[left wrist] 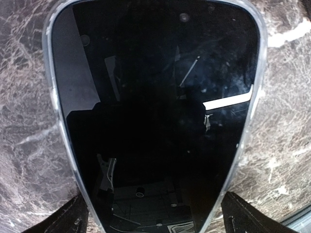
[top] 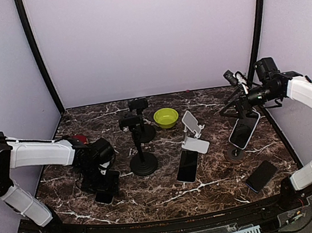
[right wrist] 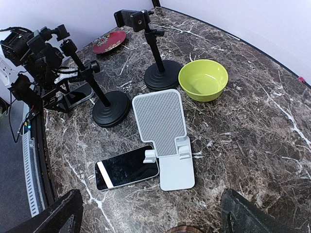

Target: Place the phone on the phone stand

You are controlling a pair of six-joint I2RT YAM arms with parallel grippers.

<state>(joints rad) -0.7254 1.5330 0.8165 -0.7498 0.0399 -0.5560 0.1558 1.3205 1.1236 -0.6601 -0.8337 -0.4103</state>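
A dark phone [left wrist: 155, 111] lies flat on the marble at the left and fills the left wrist view. My left gripper [left wrist: 155, 225] is open, low over the phone [top: 104, 195], one finger on either side of its near end. The white phone stand [right wrist: 165, 131] stands mid-table [top: 193, 133] with another phone [right wrist: 127, 167] flat beside its foot. My right gripper [right wrist: 155, 224] is open and empty, raised at the far right [top: 237, 89] above a phone [top: 244, 131] that leans on a round-based stand.
Two black pole stands [top: 142, 153] [top: 143, 124] rise between the arms. A green bowl [top: 166, 117] sits behind the white stand, a red plate [top: 79, 139] at the far left. One more phone [top: 261, 175] lies at the front right.
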